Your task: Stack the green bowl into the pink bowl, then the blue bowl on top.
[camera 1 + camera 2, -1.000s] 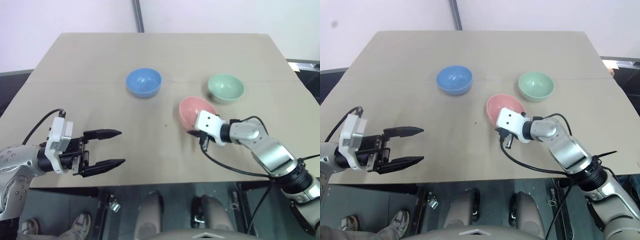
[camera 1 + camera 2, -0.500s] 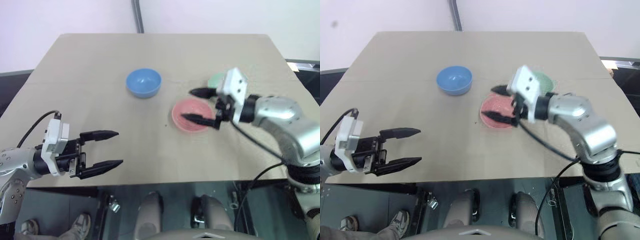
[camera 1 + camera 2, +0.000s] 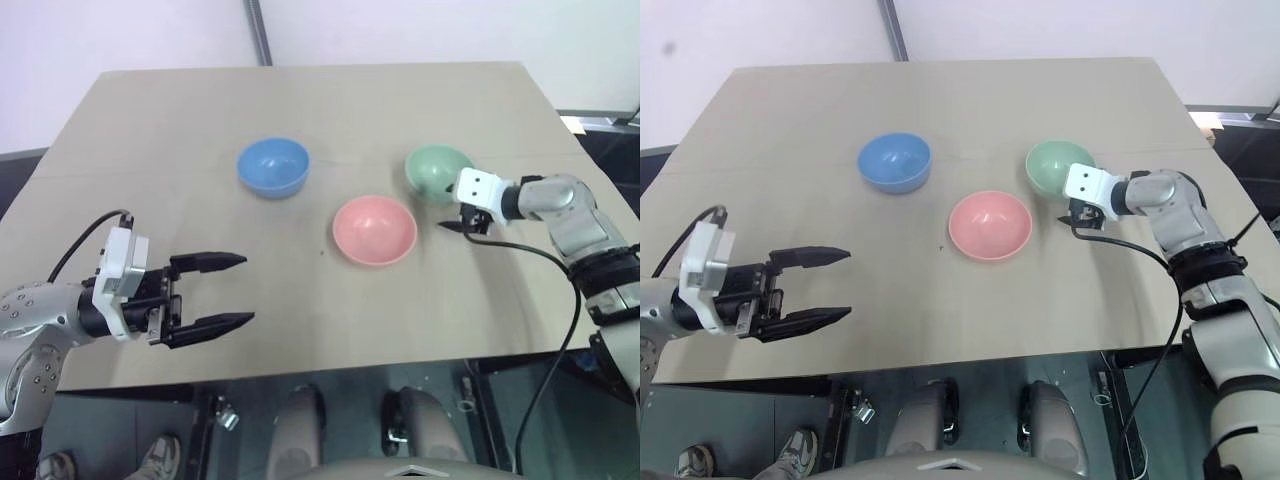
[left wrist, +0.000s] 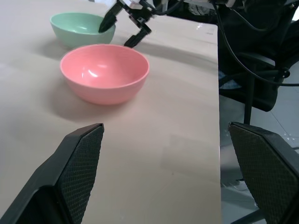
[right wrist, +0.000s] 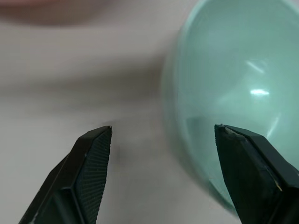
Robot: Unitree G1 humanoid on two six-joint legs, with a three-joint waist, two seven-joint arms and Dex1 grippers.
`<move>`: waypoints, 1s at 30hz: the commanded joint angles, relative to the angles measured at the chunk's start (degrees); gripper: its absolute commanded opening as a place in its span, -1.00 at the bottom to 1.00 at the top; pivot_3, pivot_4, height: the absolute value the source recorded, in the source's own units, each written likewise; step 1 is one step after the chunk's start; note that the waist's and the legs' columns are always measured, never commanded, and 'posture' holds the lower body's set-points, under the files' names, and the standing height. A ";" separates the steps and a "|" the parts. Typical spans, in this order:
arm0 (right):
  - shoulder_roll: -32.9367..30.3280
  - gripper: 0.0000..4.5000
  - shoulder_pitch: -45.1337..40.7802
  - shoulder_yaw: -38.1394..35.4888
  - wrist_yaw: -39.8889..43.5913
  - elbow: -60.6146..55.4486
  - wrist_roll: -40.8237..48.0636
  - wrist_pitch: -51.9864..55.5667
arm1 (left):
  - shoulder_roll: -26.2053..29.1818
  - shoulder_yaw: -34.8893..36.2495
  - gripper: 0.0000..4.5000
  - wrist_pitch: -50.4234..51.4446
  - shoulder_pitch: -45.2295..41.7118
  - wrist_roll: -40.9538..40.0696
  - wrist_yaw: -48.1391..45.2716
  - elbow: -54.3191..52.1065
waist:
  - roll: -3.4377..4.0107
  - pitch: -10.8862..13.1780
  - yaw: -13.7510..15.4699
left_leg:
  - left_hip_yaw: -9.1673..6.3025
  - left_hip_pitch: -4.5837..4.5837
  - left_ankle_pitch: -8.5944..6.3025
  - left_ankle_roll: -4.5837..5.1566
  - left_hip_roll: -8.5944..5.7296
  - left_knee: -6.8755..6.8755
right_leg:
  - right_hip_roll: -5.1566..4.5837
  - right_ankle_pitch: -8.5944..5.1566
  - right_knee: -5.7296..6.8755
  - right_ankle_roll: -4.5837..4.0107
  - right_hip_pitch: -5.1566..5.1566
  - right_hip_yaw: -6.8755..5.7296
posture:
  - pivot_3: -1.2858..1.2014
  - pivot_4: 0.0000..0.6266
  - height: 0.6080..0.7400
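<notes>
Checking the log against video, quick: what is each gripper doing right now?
Left gripper: open, holding nothing.
Right gripper: open, straddling the green bowl's rim, not gripping.

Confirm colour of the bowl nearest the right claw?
Pale mint green; clearest in the right eye view.

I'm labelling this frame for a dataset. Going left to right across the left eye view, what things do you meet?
left gripper → blue bowl → pink bowl → green bowl → right gripper
</notes>
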 commanded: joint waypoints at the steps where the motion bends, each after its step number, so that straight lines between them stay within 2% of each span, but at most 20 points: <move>1: 0.93 0.09 -4.34 -0.16 -1.65 5.54 -3.12 -6.31 | -0.08 1.94 1.00 -0.58 1.44 -0.45 0.30 -2.54 | 0.01 0.01 0.24 | 0.01 0.01 0.00 0.00 0.00 0.00 | 0.00 0.00 0.00 0.00 0.00 0.00 | 0.03 -0.52 1.00; 6: 0.97 -0.97 -6.17 -0.94 -2.18 7.03 -5.47 -11.17 | -0.60 2.06 1.00 -0.98 2.97 -0.57 1.07 -3.64 | 0.03 0.02 0.30 | 0.01 -0.01 0.00 0.00 0.00 0.01 | -0.02 0.01 0.00 -0.01 0.00 0.00 | 0.03 -0.52 1.00; 10: -0.33 -0.97 -4.32 -3.97 1.93 -1.50 -1.66 -9.07 | -0.77 1.67 1.00 -0.97 2.61 -0.57 1.63 -3.72 | 0.10 0.07 0.26 | 0.02 0.00 0.00 0.00 0.00 0.01 | -0.01 0.01 0.01 -0.01 0.00 0.01 | 0.03 -0.52 1.00; 13: -1.30 -0.97 -0.22 -7.78 8.79 -17.61 6.93 1.01 | -0.85 1.61 1.00 -0.92 2.18 -0.60 1.93 -3.35 | 0.13 0.08 0.34 | 0.03 0.00 0.00 0.00 0.01 0.00 | -0.01 0.01 0.02 -0.02 -0.01 0.02 | 0.03 -0.52 1.00; 15: -2.24 -0.97 4.78 -8.38 13.77 -35.55 15.86 13.57 | -1.49 1.00 1.00 -0.63 1.35 0.03 3.81 -2.19 | 0.13 0.08 0.54 | 0.03 0.00 0.00 0.00 0.01 0.00 | -0.01 0.01 0.02 -0.02 -0.01 0.03 | 0.03 -0.52 1.00; 18: -1.74 -0.97 9.42 -7.18 14.38 -50.82 20.51 24.69 | -2.45 0.18 1.00 0.43 -0.72 0.31 7.26 -0.82 | 0.13 0.07 0.59 | -0.02 0.02 -0.01 0.00 0.02 -0.02 | 0.00 0.01 0.03 -0.02 0.01 0.00 | 0.03 -0.52 1.00; 22: 2.02 -0.97 11.79 -5.19 11.83 -56.95 22.71 31.72 | -3.27 -1.01 1.00 -0.67 -4.87 2.62 10.87 1.47 | 0.10 0.05 0.65 | -0.05 0.05 -0.01 0.00 0.03 0.07 | 0.00 -0.08 0.08 0.16 0.04 -0.04 | 0.03 -0.52 1.00; 23: 2.94 -0.58 11.83 -4.74 11.10 -57.15 22.42 32.60 | -3.58 -1.26 1.00 -0.78 -6.04 3.08 11.98 1.89 | 0.10 0.06 0.67 | -0.06 0.06 -0.01 0.00 0.04 0.09 | 0.00 -0.06 0.10 0.13 0.06 -0.05 | 0.03 -0.52 1.00; 24: 3.44 -0.46 11.83 -4.20 10.55 -56.85 21.48 32.43 | -3.81 -1.55 1.00 -1.01 -7.20 3.65 12.99 2.21 | 0.10 0.06 0.71 | -0.09 0.04 -0.01 0.00 0.04 0.14 | 0.00 -0.06 0.14 0.12 0.05 -0.06 | 0.03 -0.52 1.00; 25: 4.04 -0.19 11.69 -4.02 9.32 -56.36 20.18 31.54 | -4.14 -1.88 1.00 -1.72 -8.60 4.53 14.19 2.51 | 0.10 0.06 0.76 | -0.10 0.04 0.00 0.01 0.04 0.15 | 0.00 -0.05 0.15 0.12 0.05 -0.07 | 0.03 -0.52 1.00; 26: 4.75 -0.05 11.53 -4.20 7.56 -55.87 18.86 30.50 | -4.51 -2.12 1.00 -2.55 -9.69 5.59 15.40 2.65 | 0.10 0.06 0.89 | -0.10 0.02 0.00 0.01 0.04 0.17 | 0.00 -0.04 0.17 0.11 0.05 -0.07 | 0.03 -0.52 1.00; 28: 5.36 0.39 11.39 -5.54 4.67 -56.51 17.95 30.68 | -4.25 -3.26 1.00 -3.06 -11.54 9.97 19.74 2.50 | 0.07 0.05 0.98 | -0.10 0.00 0.00 0.00 0.04 0.18 | 0.00 -0.03 0.16 0.10 0.04 -0.07 | 0.03 -0.52 1.00; 30: 4.58 0.39 11.68 -7.77 3.76 -59.01 19.37 32.43 | -3.16 -5.46 1.00 -3.47 -13.62 17.03 25.60 2.09 | 0.07 0.05 1.26 | -0.07 0.00 0.00 0.00 0.03 0.15 | 0.00 0.08 0.16 -0.09 0.04 -0.04 | 0.03 -0.52 1.00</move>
